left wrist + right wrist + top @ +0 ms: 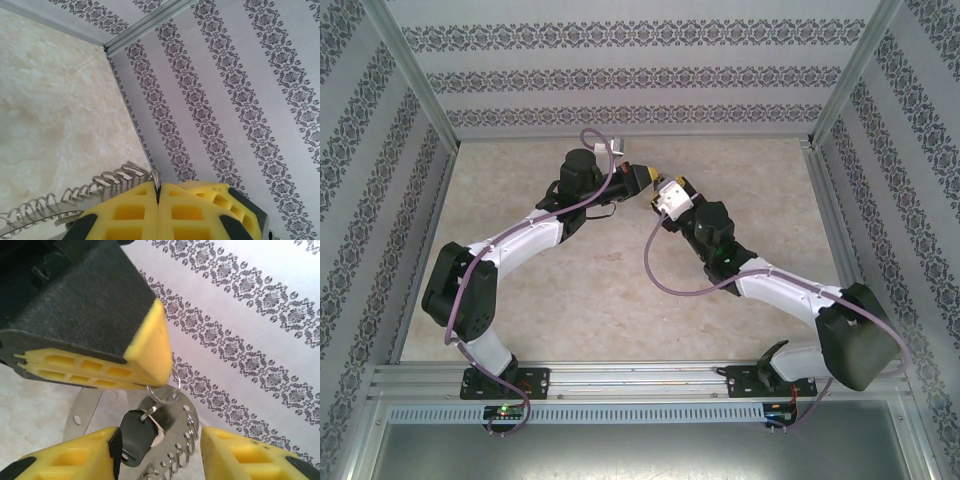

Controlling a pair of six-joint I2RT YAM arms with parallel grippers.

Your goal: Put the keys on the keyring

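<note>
The key, lower centre of the right wrist view, seems already hung on a small ring pinched by the clenched left gripper before the keyring, while the right gripper gapes open around it; it has yet to close before the left one lets go.

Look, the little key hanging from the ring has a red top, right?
Not quite. The key hanging from the ring has a black top, not a red one. The right wrist view shows it.
</note>
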